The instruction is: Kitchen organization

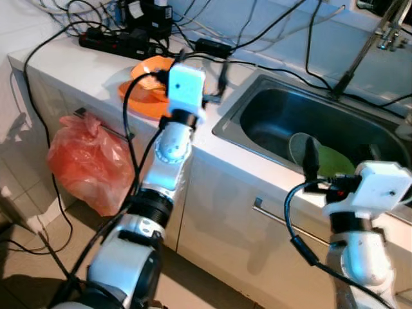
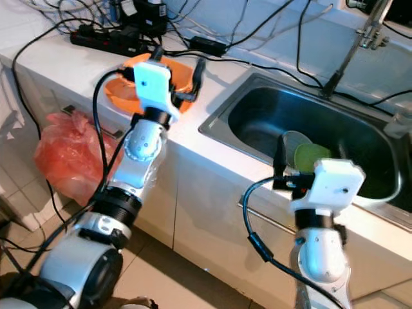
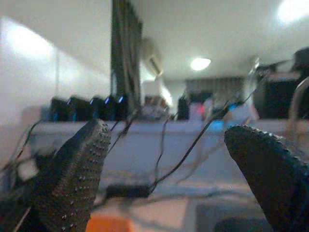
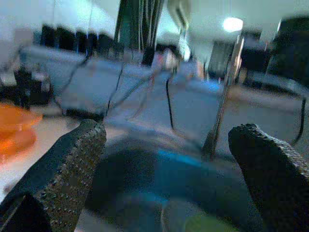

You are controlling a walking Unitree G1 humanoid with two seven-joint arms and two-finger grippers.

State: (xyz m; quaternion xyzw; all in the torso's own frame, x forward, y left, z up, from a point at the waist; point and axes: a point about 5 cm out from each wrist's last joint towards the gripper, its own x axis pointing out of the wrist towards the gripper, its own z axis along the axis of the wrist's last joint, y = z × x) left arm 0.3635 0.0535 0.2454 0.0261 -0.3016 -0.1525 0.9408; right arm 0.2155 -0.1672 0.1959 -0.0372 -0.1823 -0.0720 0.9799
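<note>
A white kitchen counter (image 1: pixel 96 64) strewn with cables (image 1: pixel 257 61) — the left gripper (image 2: pixel 183 80), jaws wide, hovers over orange bowls (image 2: pixel 119 90); the right gripper (image 1: pixel 311 158), wide too, nears the sink (image 1: pixel 270 109) — snagging looks likely.

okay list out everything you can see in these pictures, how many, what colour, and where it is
Orange dishes: a stack, count unclear, orange, on the counter left of the sink.
Sink: one, steel, set in the white counter.
Green plate: one, green, inside the sink beside a grey dish.
Faucet: one, metal, behind the sink.
Power strip: one, black, at the counter's back, with black cables.
Plastic bag: one, red, hanging at the cabinet front.
Left gripper: open, above the orange dishes.
Right gripper: open, at the sink's front edge.
</note>
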